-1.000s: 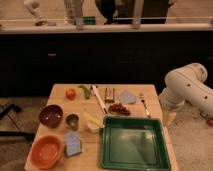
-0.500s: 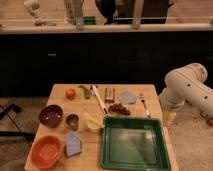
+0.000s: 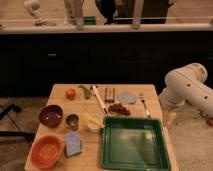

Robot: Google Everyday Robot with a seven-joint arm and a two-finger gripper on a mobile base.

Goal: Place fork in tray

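The fork (image 3: 144, 105) is a slim silvery utensil lying on the wooden table near its right edge, just behind the tray. The tray (image 3: 132, 146) is a large shallow dark-green rectangle at the table's front right, with nothing in it. My white arm (image 3: 186, 89) bends in from the right. My gripper (image 3: 170, 117) hangs at its lower end beside the table's right edge, to the right of the fork and a little nearer than it, not touching it.
On the table are an orange bowl (image 3: 46, 150), a purple bowl (image 3: 51, 115), a metal cup (image 3: 73, 121), a blue sponge (image 3: 73, 144), a yellow item (image 3: 91, 120), red grapes (image 3: 119, 109), a long pale utensil (image 3: 99, 100), a tomato (image 3: 70, 93). A dark counter stands behind.
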